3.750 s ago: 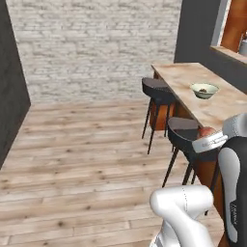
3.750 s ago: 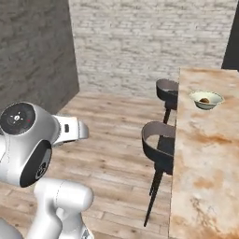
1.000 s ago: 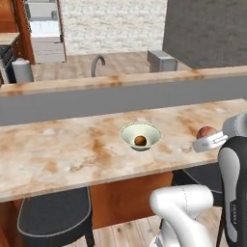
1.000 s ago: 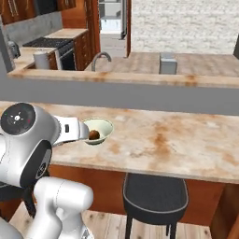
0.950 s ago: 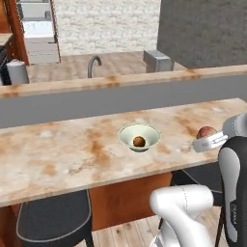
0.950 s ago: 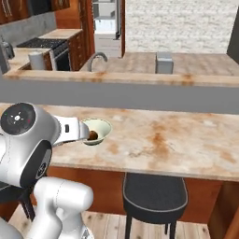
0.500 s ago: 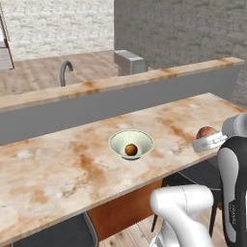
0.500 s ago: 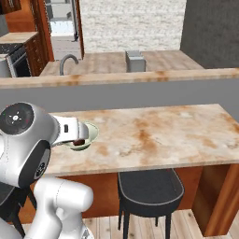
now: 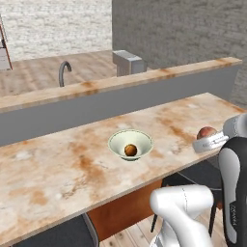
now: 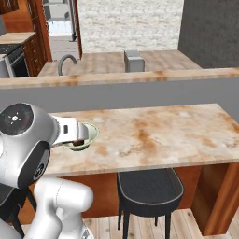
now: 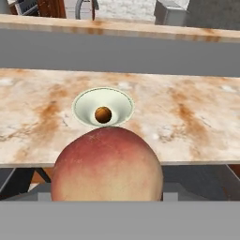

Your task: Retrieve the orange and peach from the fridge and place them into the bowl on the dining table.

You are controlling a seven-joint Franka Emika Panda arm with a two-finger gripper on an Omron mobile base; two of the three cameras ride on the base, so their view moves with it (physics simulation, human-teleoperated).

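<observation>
Dining table [image 9: 72,169] before peach-laden [image 11: 107,164] end effector [image 9: 208,143]

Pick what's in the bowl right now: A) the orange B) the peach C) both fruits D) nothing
A: the orange sits alone in the bowl on the dining table, while the peach is still held in the jaws short of it.

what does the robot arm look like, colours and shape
The arm is glossy white with rounded, tube-like links and dark grey bands at the joints. One joint ends in a round dark cap with small pale markings. A dark strip with small lettering runs down the link at the right edge of the left base view. No loose cables show.
</observation>
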